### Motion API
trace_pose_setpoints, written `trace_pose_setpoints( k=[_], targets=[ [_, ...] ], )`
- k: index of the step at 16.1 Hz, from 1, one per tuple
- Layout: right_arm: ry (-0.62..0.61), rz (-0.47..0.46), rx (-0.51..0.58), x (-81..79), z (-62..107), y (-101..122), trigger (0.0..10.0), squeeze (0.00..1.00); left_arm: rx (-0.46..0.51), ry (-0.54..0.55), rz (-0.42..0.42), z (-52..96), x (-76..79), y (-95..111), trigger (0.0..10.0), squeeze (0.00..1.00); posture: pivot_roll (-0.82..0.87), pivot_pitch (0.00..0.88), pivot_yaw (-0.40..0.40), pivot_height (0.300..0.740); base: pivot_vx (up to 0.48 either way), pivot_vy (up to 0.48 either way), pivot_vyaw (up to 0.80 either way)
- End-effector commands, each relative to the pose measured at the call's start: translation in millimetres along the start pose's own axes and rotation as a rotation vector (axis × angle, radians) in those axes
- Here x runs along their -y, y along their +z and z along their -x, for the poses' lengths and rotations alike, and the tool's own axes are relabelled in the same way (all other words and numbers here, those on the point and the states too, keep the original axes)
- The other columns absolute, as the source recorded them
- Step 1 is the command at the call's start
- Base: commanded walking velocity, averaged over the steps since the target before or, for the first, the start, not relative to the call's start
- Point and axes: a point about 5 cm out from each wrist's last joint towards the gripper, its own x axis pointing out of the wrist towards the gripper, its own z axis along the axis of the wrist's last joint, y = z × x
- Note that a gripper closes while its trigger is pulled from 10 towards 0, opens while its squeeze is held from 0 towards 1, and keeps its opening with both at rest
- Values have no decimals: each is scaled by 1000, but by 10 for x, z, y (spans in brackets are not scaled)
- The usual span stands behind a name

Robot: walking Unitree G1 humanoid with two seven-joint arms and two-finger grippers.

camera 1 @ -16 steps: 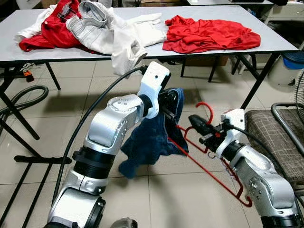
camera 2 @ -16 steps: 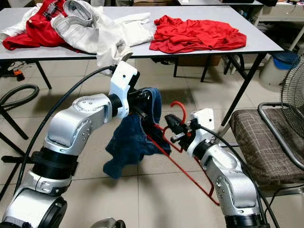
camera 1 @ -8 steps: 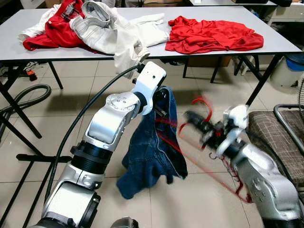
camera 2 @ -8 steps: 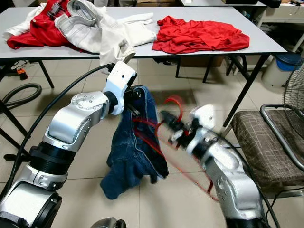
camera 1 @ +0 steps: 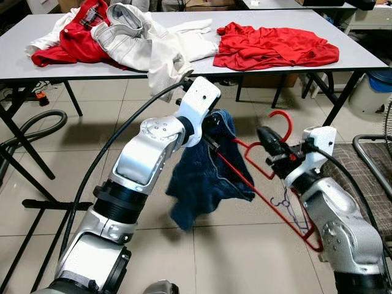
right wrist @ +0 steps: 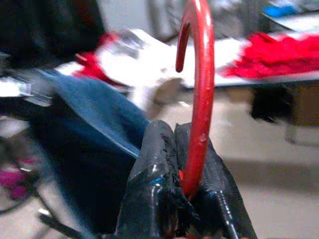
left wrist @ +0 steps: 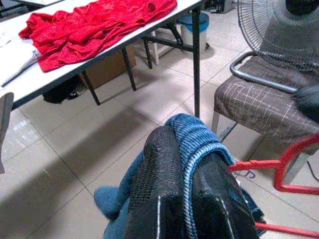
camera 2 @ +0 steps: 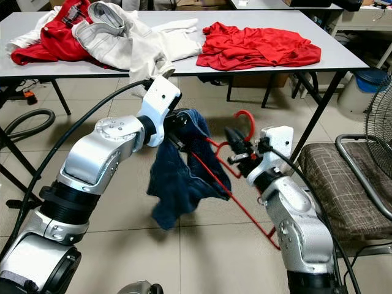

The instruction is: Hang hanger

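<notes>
A red hanger (right wrist: pixel 203 89) is held by the neck of its hook in my right gripper (camera 1: pixel 269 144), which is shut on it low over the tiled floor. The hanger's long bar (camera 1: pixel 264 197) slopes down to the right. My left gripper (camera 1: pixel 212 127) is shut on the waistband of a blue denim garment (camera 1: pixel 205 177) that dangles beside the hanger; one red hanger arm reaches under the cloth by the left fingers. In the left wrist view the black fingers (left wrist: pixel 164 189) pinch the denim band (left wrist: pixel 195 144).
A grey table (camera 1: pixel 361 56) stands ahead with red clothes (camera 1: pixel 272 44) and a white garment (camera 1: pixel 153 46). A checked chair (camera 1: pixel 358 177) and a fan (left wrist: pixel 279 25) stand to the right. A black hose (camera 1: pixel 37 131) lies on the left floor.
My right gripper has lifted the hanger hook higher and is still moving. The denim has swung and bunched up under my left gripper.
</notes>
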Motion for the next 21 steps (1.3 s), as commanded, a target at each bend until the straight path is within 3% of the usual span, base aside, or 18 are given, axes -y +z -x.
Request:
trace_pose_setpoints(
  k=[1, 2, 4, 6, 8, 9, 11, 13, 15, 16, 21],
  targets=[
    [-129, -5, -82, 179, 29, -124, 10000, 0, 80, 3, -17, 49, -11, 230, 10000, 0, -21, 23, 52, 740, 0, 0, 0],
    [-159, -18, -100, 214, 30, -161, 10000, 0, 87, 5, -8, 54, -18, 252, 10000, 0, -19, 24, 53, 740, 0, 0, 0],
    [-337, -150, -165, 429, 54, -360, 10000, 0, 152, 17, 35, 131, -87, 449, 10000, 0, -8, 30, 57, 740, 0, 0, 0],
    [-415, -238, -176, 510, 100, -416, 10000, 0, 187, 63, 44, 186, -178, 548, 10000, 0, -8, 30, 57, 740, 0, 0, 0],
    [-438, -319, -117, 530, 107, -352, 10000, 0, 171, 93, 21, 198, -228, 516, 10000, 0, 7, 34, 53, 740, 0, 0, 0],
    [-461, -421, -13, 562, 91, -230, 10000, 0, 129, 85, -2, 197, -212, 399, 10000, 0, 3, 33, 57, 740, 0, 0, 0],
    [-501, -514, 80, 637, 83, -132, 10000, 0, 106, 47, -28, 214, -138, 319, 10000, 0, 0, 33, 65, 740, 0, 0, 0],
    [-595, -663, 207, 867, 97, -30, 10000, 0, 76, -21, -22, 250, 15, 201, 10000, 0, -2, 33, 70, 740, 0, 0, 0],
    [-613, -733, 281, 972, 64, 64, 10000, 0, 68, -63, -29, 267, 112, 137, 10000, 0, -3, 33, 75, 740, 0, 0, 0],
    [-638, -799, 351, 1065, -8, 143, 10000, 0, 82, -124, -22, 280, 256, 111, 10000, 0, -3, 32, 74, 740, 0, 0, 0],
    [-649, -952, 505, 1144, -233, 342, 10000, 0, 80, -223, 10, 262, 559, -15, 10000, 0, 10, 32, 64, 740, 0, 0, 0]
  ],
)
